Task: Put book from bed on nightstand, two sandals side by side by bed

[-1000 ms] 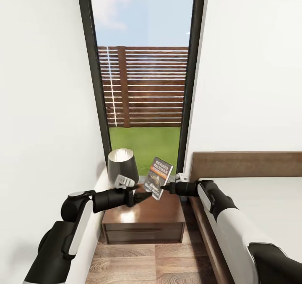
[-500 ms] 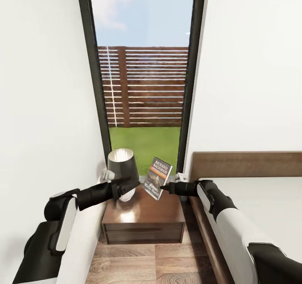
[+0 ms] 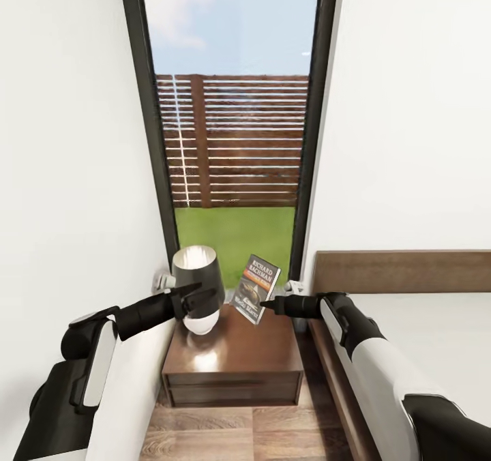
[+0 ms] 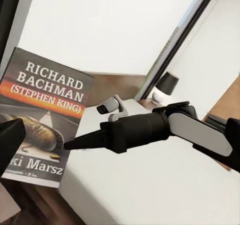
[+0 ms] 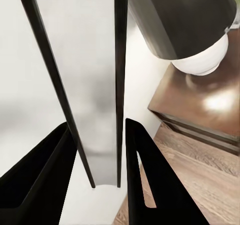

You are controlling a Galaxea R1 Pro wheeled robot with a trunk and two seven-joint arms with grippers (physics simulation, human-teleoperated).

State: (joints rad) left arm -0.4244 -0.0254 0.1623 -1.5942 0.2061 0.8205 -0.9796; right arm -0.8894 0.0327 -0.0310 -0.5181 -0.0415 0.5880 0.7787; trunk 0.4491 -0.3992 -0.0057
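The right gripper point(image 3: 264, 305) is reaching in from the bed side, and its jaws are clamped on the small thin paperback with the dark cover, orange band and white "Richard Bachman" lettering point(image 3: 257, 288). The book is standing nearly upright, leaning a little, with its cover facing the head camera. It is hanging over the back right part of the small glossy dark brown wooden nightstand point(image 3: 235, 362), just beside the lamp with the black shade and white base point(image 3: 197, 277). I cannot tell whether its lower corner is touching the tabletop.

In the right wrist view, the book point(image 5: 100, 85) is showing edge-on, a pale strip between two dark lines. The black fingers point(image 5: 145, 175) are pressing against it from either side.

The left gripper point(image 3: 202, 294) is hovering in front of the lamp shade with its jaws apart and nothing between them. It is sitting well clear of the book. Its wrist camera is looking straight at the book's cover point(image 4: 45, 120), with the right gripper point(image 4: 67, 146) pinching the cover's edge.

To the right, the large low bed with the light grey-white mattress and dark brown headboard point(image 3: 402, 270) is lying beside the nightstand. Behind them, a tall black-framed window point(image 3: 232, 106) is showing a slatted wooden fence and green grass.
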